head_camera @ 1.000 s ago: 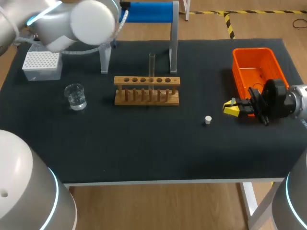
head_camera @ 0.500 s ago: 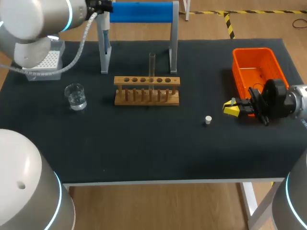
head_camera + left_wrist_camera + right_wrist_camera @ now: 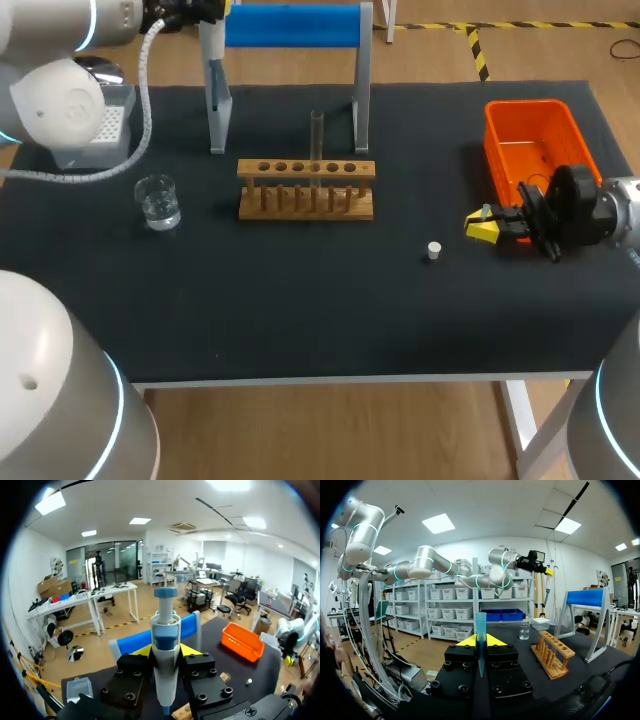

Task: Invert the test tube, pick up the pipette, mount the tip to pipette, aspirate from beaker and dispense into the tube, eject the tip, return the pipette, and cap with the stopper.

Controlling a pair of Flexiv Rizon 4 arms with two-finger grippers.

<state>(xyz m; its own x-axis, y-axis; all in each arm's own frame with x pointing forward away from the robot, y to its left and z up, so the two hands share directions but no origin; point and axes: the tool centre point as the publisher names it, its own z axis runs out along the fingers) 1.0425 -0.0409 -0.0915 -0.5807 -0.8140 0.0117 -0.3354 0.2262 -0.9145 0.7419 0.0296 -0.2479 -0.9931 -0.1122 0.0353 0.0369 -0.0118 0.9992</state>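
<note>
Left tool (image 3: 165, 651) clamps pipette (image 3: 166, 625): white body, blue collar. Right tool (image 3: 480, 641) clamps translucent blue tip (image 3: 480, 622).

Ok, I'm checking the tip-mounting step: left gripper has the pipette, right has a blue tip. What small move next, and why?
Probably bring the left gripper with the pipette in over the table toward the right gripper. The blue tip stands upright in that gripper, unmounted, while the pipette is held far off by the blue stand at the back left.
</note>
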